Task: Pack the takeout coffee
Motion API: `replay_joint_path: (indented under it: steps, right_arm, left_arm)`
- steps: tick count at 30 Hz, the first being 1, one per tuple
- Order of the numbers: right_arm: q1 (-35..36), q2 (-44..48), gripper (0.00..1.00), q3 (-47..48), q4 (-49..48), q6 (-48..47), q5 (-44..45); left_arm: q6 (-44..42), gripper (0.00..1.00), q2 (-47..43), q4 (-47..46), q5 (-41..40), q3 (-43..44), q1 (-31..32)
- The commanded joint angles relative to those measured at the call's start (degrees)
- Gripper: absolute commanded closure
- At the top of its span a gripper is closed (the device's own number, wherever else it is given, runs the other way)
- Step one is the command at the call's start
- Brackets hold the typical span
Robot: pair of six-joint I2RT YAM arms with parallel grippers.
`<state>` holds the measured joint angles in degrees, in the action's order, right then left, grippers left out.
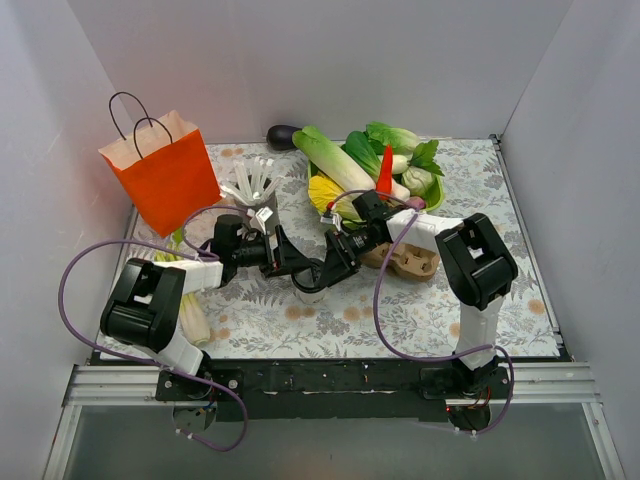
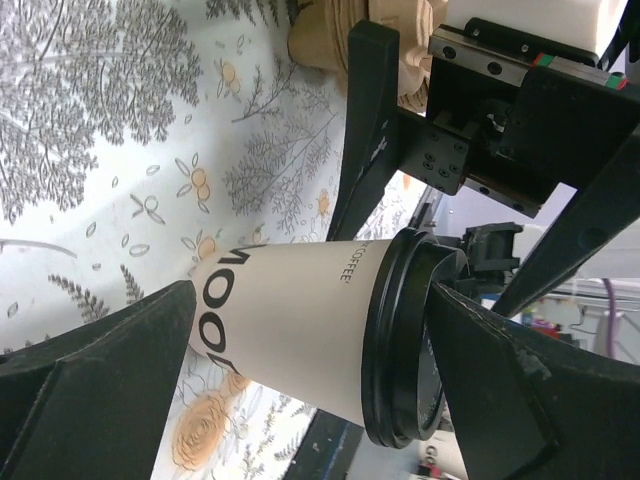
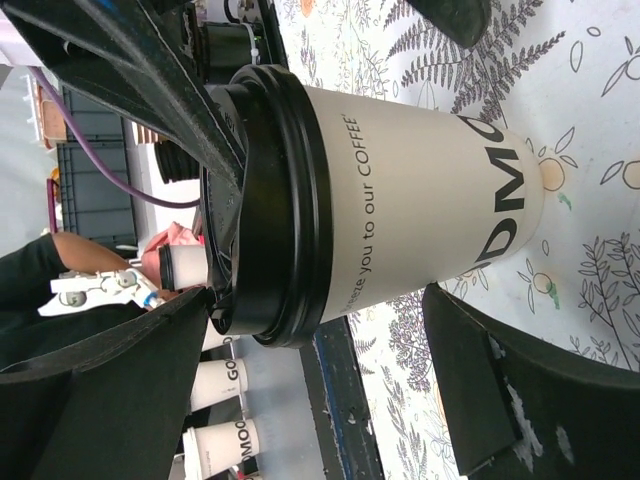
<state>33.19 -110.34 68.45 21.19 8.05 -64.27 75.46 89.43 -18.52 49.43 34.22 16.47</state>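
Takeout coffee (image 2: pixel 290 320) inside left tool (image 2: pixel 310 295) and right tool (image 3: pixel 315 300), both spread wide.

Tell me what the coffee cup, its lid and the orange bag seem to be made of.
Coffee cup: probably paper, matte cream wall with printed black lettering. Lid: looks like plastic, black, faint sheen, moulded stepped rim. Orange bag: likely paper, matte, flat creased panels, pale top edge; thin dark handles, material unclear.

Cream-white coffee cup (image 3: pixel 420 190) with black lettering and a black lid (image 3: pixel 285 200). The table (image 1: pixel 400 315) has a grey-and-white botanical print dotted with orange blossoms. The paper bag (image 1: pixel 165 180) is orange.
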Motion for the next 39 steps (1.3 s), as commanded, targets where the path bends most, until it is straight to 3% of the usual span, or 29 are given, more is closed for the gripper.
replay_joint_path:
  steps: [1, 12, 18, 27, 39]
  right_arm:
    - [0.38, -1.54, 0.08, -0.50, -3.70, 1.26, 1.60]
    - [1.61, -3.38, 0.12, -2.53, -5.81, 1.08, 3.54]
    - [1.61, -4.35, 0.13, -0.60, -7.30, 2.05, 0.74]
    - [1.61, -4.35, 0.15, 1.95, -8.62, 4.69, -2.26]
    - [1.61, -3.03, 0.09, 3.71, -7.74, 4.51, -3.84]
  left_arm:
    - [1.79, 0.03, 1.54, 5.26, -3.73, -4.33, -0.56]
    - [2.85, 0.03, 3.56, -1.08, -3.29, -7.32, -0.91]
    - [3.02, 0.02, -2.04, -3.45, 3.74, -5.31, -0.91]
    - [-1.09, 0.02, -11.02, 3.31, 7.00, -6.71, -1.00]
    - [-11.56, 0.02, -12.09, 22.29, 5.68, -1.53, -3.99]
